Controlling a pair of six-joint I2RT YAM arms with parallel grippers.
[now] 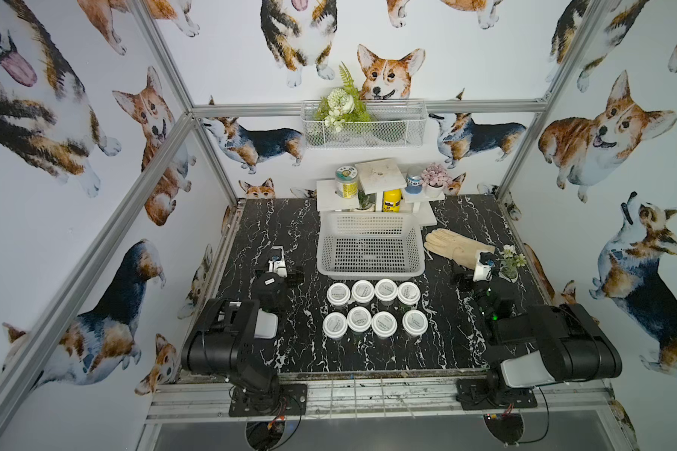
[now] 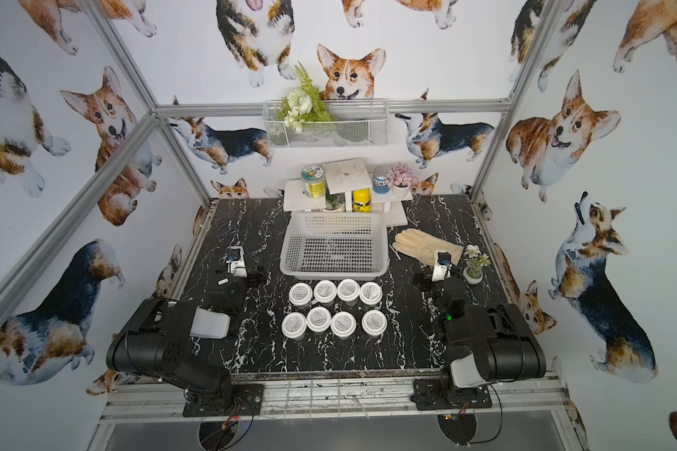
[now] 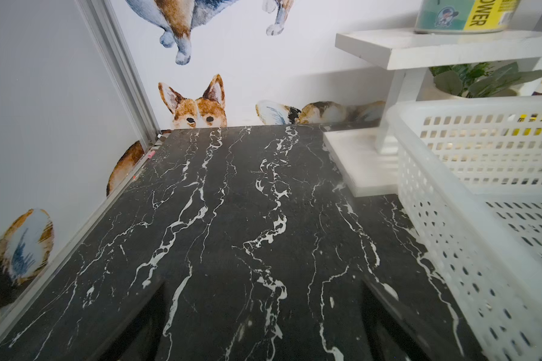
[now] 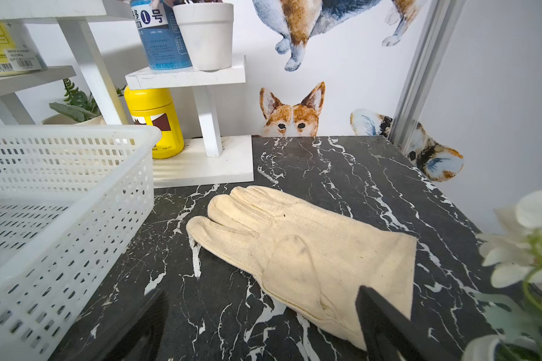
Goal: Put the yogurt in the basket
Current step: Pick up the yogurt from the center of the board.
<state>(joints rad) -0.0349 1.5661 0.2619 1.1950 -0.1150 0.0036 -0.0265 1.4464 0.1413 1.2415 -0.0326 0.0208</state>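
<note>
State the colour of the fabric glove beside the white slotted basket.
The fabric glove is pale cream, faintly smudged; clearest in the right wrist view.

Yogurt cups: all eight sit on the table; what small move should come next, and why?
Probably swing the left gripper, open and empty beside the basket, over the nearest yogurt cup, at the left end of the row next to the basket. Nothing is held yet, and that cup looks like the shortest reach.
</note>
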